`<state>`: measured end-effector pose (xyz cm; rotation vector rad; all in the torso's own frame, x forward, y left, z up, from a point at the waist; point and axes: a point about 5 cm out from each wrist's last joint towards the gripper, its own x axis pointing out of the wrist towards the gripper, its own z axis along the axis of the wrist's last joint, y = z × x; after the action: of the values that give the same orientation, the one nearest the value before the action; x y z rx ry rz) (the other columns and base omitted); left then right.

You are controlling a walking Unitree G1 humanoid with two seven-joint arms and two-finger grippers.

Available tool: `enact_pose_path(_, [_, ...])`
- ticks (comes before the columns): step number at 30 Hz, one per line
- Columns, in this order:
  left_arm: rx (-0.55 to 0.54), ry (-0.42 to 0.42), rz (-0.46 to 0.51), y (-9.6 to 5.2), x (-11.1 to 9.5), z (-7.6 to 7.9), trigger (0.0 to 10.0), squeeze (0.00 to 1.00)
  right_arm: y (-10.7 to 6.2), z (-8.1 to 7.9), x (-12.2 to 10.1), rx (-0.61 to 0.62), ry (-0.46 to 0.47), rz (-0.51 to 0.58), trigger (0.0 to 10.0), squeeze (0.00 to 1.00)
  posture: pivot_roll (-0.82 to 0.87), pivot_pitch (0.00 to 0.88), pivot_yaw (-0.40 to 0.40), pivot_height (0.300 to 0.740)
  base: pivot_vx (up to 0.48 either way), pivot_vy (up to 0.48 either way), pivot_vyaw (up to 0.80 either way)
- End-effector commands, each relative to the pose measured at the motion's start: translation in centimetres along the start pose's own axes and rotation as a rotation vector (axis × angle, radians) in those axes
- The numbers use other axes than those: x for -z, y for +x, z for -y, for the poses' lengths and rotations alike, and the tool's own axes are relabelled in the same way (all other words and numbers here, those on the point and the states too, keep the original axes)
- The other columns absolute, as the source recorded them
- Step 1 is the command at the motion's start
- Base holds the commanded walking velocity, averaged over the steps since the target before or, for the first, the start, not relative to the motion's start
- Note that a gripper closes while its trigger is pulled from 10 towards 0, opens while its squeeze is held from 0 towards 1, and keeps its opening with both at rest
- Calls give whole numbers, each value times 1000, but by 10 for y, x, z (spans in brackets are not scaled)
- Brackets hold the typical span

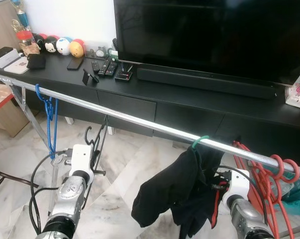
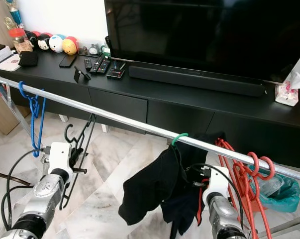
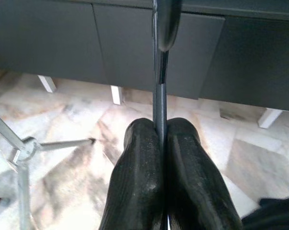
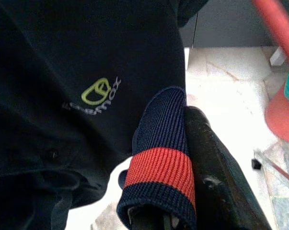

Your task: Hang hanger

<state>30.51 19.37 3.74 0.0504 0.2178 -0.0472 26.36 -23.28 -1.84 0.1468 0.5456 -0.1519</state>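
Black hanger [image 1: 93, 142] sits pinched between the closed fingers [image 3: 139, 177] of the left gripper [image 3: 161, 139], held upright below the rail [image 1: 140, 122], its hook short of the bar. Right gripper [image 4: 182, 158] is pressed into the dark shirt [image 1: 174, 189] hanging on the green hanger [image 1: 200, 141], a striped cuff [image 4: 158, 167] against one finger; I cannot tell how open it is. Red hangers [image 1: 269, 179] hang just beside.

Silver arms [image 1: 70, 191], white wrists, black cables.

Metal rail [image 1: 140, 121] carries blue hangers [image 1: 50, 117], a green hanger [image 1: 199, 141] with black garment [image 1: 174, 191], and red hangers [image 1: 269, 179].
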Motion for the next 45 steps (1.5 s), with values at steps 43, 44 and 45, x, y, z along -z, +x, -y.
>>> enact_pose_path(43, [23,-75,28,-22,10,30,10000,0,-9,6,-13,-35,-67,148,10000,0,-5,0,-100,740,-278,0,0])
enact_pose_path(44, [25,-69,21,-23,12,30,10000,0,-10,6,-12,-31,-60,150,10000,0,-5,0,-97,740,-322,0,0])
enact_pose_path(45, [30,-59,19,-23,12,30,10000,0,-10,5,-12,-29,-49,156,10000,0,-3,0,-86,740,-319,0,0])
